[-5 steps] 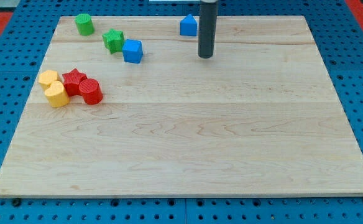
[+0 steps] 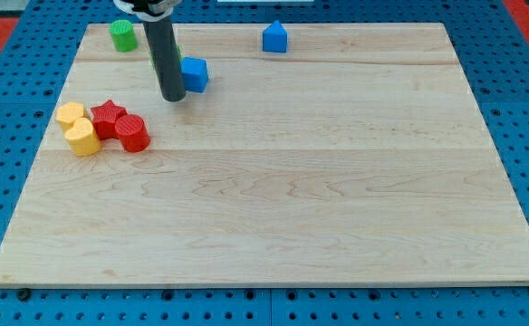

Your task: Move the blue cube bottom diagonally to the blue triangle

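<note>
The blue cube (image 2: 195, 73) sits on the wooden board near the view's top left. The blue triangle (image 2: 275, 37) stands at the view's top, right of the cube. My tip (image 2: 172, 96) is just left of and slightly below the blue cube, close to its left side; I cannot tell whether it touches. The rod hides most of the green star (image 2: 177, 56), of which only a sliver shows behind it.
A green cylinder (image 2: 123, 35) stands at the view's top left. At the left edge a cluster holds a yellow block (image 2: 70, 113), a yellow heart (image 2: 83, 139), a red star (image 2: 109, 115) and a red cylinder (image 2: 133, 134).
My tip has moved from right of the blue triangle across to the left side of the blue cube. The blocks have not visibly moved.
</note>
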Robot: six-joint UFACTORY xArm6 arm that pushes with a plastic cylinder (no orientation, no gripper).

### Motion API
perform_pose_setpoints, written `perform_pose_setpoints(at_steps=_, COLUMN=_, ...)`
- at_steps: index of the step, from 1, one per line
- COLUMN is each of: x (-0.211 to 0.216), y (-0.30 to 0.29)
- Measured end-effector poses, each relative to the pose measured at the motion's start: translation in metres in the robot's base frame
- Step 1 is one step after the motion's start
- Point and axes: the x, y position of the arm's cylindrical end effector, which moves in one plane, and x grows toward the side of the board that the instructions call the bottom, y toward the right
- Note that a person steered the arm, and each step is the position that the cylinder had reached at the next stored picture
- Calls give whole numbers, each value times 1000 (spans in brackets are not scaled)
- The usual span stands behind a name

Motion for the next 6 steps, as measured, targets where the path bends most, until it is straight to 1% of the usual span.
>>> perform_pose_setpoints(at_steps=1, x=-16, y=0)
perform_pose_setpoints(at_steps=2, x=-43, y=0)
perform_pose_setpoints(at_steps=4, x=-45, y=3)
perform_pose_setpoints(at_steps=6, x=-52, y=38)
